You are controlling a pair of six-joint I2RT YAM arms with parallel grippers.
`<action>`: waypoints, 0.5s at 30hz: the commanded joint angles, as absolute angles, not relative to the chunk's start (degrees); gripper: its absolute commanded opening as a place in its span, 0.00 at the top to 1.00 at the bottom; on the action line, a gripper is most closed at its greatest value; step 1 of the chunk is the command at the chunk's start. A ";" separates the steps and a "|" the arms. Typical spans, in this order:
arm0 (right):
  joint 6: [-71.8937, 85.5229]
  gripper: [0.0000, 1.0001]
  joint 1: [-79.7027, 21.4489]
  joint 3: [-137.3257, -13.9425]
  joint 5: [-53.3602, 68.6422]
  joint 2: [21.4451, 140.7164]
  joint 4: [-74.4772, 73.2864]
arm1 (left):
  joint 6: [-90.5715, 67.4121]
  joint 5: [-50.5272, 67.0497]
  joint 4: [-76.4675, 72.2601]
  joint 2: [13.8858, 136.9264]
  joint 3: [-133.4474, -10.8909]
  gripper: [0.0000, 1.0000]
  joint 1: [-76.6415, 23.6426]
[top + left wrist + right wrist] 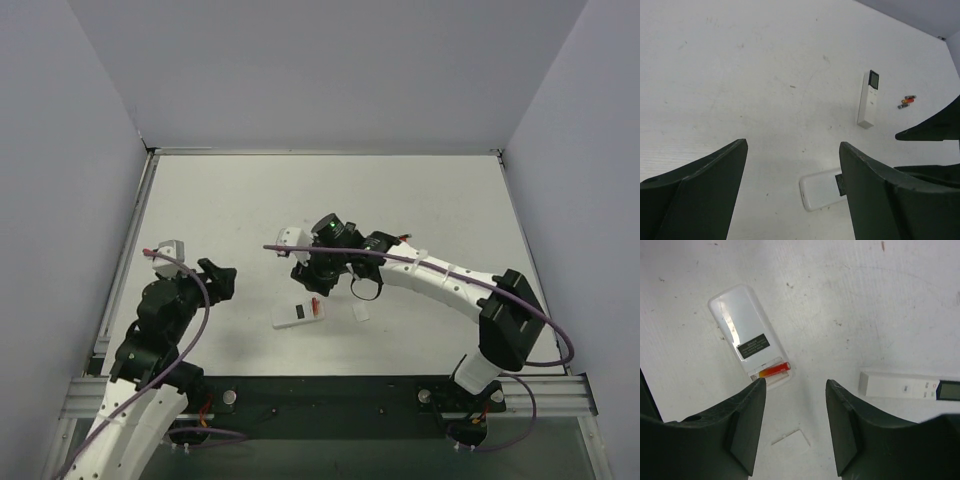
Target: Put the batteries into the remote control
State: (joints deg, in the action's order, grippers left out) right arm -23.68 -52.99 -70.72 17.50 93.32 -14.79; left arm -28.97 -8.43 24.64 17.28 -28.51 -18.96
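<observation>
- The remote control [747, 332] lay flat on the table [420, 200], a little near of the middle, white back up with a small dark label showing.
- Its battery bay was uncovered at one end, and one red battery [774, 370] sat inside it; the slot beside that one looked bare.
- A small white cover [792, 440] lay loose on the table just beside the remote's open end.
- The right gripper [796, 387] hung right over that open end, jaws about half apart and holding nothing.
- Farther off lay a longer slim remote [869, 98], with a few loose batteries [907, 101] near its screen end.
- The left gripper [792, 145] hovered over the table's left side, apart from the remote, jaws spread wide and empty.
</observation>
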 commanded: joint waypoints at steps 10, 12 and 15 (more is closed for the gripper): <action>-21.44 0.64 -47.38 -57.31 25.22 87.62 -3.43 | -43.59 0.44 16.97 53.49 -28.04 0.24 -29.60; -22.14 0.65 -47.02 -57.39 25.93 88.15 -3.43 | -44.38 -2.81 15.91 56.41 -28.04 0.25 -32.85; -23.73 0.66 -46.93 -57.48 26.19 89.29 -3.34 | -45.96 -3.77 13.02 60.63 -27.07 0.27 -33.92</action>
State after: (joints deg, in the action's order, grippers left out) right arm -20.80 -47.57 -57.04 23.20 89.14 -6.39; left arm -42.30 -0.67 19.42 57.56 -27.59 -32.36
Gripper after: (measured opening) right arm 0.342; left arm 0.741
